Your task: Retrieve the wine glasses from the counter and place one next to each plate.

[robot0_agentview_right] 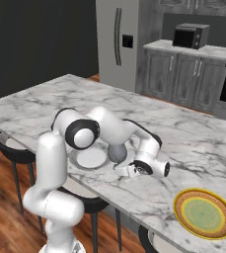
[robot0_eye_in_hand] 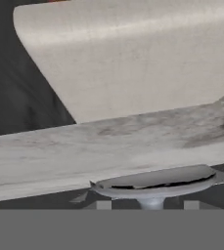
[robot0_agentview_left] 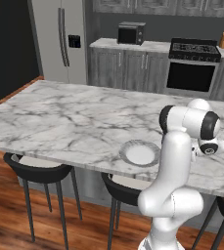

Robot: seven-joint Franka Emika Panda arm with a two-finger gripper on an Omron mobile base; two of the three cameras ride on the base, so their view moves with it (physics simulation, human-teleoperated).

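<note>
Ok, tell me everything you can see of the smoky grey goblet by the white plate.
The smoky grey-blue wine glass sits low over the long marble island, beside the white grey-rimmed plate, at the end of the robot's gripper. Its rounded bowl shows dark and opaque in the right base view; the arm hides its stem there. The hand view shows its round foot and short stem close up. Whether it stands upright or is held cannot be told.

You are looking at a home kitchen: a steel fridge (robot0_agentview_left: 62,39) in the far left corner, a microwave (robot0_agentview_left: 131,32) on the counter (robot0_agentview_left: 133,45), a black stove (robot0_agentview_left: 191,66) beside grey cabinets (robot0_agentview_left: 123,66), and stools (robot0_agentview_left: 37,171) along the near edge of a marble island (robot0_agentview_left: 59,117).
</note>
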